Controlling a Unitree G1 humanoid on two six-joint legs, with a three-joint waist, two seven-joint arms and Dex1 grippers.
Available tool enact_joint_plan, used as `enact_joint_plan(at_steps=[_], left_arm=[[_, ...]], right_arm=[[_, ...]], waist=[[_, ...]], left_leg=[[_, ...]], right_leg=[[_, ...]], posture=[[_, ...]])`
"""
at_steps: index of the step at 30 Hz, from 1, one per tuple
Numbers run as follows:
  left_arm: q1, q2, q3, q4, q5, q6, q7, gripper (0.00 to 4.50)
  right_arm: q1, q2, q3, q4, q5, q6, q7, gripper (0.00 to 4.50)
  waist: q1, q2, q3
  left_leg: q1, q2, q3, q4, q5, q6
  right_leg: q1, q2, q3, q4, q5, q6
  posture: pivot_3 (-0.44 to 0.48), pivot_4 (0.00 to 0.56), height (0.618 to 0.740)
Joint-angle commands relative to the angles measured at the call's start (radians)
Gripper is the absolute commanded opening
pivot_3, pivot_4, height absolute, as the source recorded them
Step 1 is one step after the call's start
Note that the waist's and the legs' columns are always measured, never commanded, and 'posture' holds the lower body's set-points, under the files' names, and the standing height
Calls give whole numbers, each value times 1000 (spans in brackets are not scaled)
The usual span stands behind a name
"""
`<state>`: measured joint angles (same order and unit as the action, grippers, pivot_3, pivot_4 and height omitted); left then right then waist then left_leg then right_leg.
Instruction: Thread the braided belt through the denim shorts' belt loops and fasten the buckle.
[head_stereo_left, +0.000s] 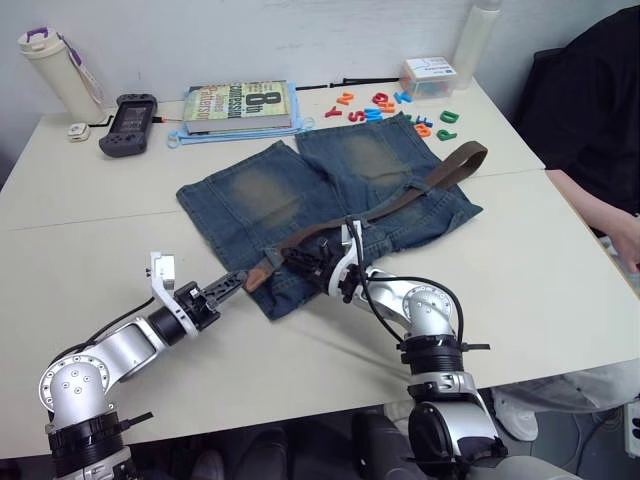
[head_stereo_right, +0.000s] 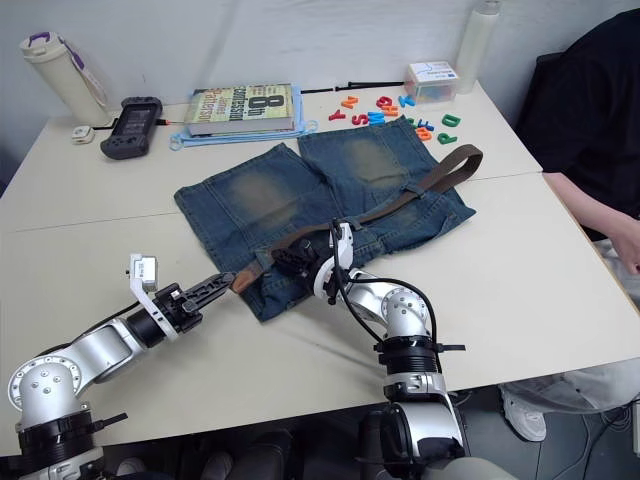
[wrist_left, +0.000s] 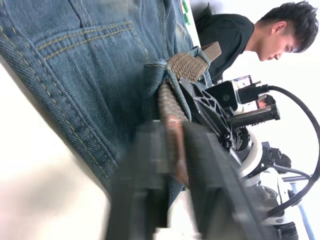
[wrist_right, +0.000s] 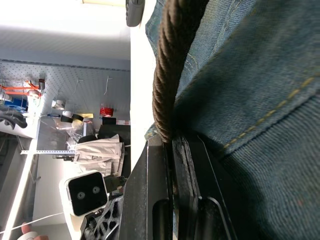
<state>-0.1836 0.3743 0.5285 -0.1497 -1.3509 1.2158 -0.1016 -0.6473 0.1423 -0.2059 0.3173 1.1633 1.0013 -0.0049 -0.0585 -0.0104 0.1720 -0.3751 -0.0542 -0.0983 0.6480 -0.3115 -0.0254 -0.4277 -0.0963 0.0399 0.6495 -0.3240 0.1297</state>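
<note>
The denim shorts lie flat on the table with the waistband toward me. The braided belt runs along the waistband from the far right, where it curls at the shorts' edge, to its tan tip at the near left corner. My left gripper is shut on that tan tip, just past a belt loop that the belt passes through. My right gripper is shut on the belt at the waistband, a short way behind the left one. The buckle is hidden.
Beyond the shorts lie a book, a black handheld console, coloured magnetic letters and a small box. A white bottle stands far left. A person sits at the table's right side.
</note>
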Motion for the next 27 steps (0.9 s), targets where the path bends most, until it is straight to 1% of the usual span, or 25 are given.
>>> enact_joint_plan(at_steps=[1, 8, 11, 14, 18, 23, 27], left_arm=[[-17, 1, -45, -23, -51, -4, -11, 41], [-24, 5, -57, -14, -54, -17, -19, 41], [-23, 11, -57, -21, -28, -43, -32, 41], [-14, 35, -79, -28, -3, -48, -58, 1039], [-11, 49, -101, -8, 14, -57, -65, 2819], [-14, 71, -121, 21, 14, -48, -101, 2819], [-23, 86, -151, 56, 70, -72, -134, 2819]], right_arm=[[-26, 80, 16, -17, 7, 15, 4, 0], [-19, 85, 19, -27, 3, 15, 1, 0], [-18, 85, 18, -27, 3, 14, 2, 0], [-19, 86, 17, -27, 4, 13, 2, 0], [-18, 89, 18, -29, 7, 14, 1, 0], [-23, 85, 11, -34, 19, 20, -4, 0], [-28, 81, 3, -39, 31, 23, -7, 0]], waist=[[1, 0, 0], [2, 0, 0], [3, 0, 0], [2, 0, 0], [1, 0, 0], [1, 0, 0], [0, 0, 0]], left_leg=[[0, 0, 0, 0, 0, 0], [0, 0, 0, 0, 0, 0], [0, 0, 0, 0, 0, 0], [0, 0, 0, 0, 0, 0], [0, 0, 0, 0, 0, 0], [0, 0, 0, -1, 0, 0], [0, 0, 0, -1, 0, 0]], right_leg=[[0, 0, 0, 0, 0, 0], [0, 0, 0, 0, 0, 0], [0, 0, 0, 0, 0, 0], [0, 0, 0, 0, 0, 0], [0, 0, 0, 0, 0, 0], [0, 0, 0, 0, 0, 0], [0, 0, 0, 0, 0, 0]], posture=[[0, 150, 740], [0, 150, 740], [0, 150, 740], [0, 150, 740], [0, 150, 740], [0, 150, 740], [0, 150, 740]])
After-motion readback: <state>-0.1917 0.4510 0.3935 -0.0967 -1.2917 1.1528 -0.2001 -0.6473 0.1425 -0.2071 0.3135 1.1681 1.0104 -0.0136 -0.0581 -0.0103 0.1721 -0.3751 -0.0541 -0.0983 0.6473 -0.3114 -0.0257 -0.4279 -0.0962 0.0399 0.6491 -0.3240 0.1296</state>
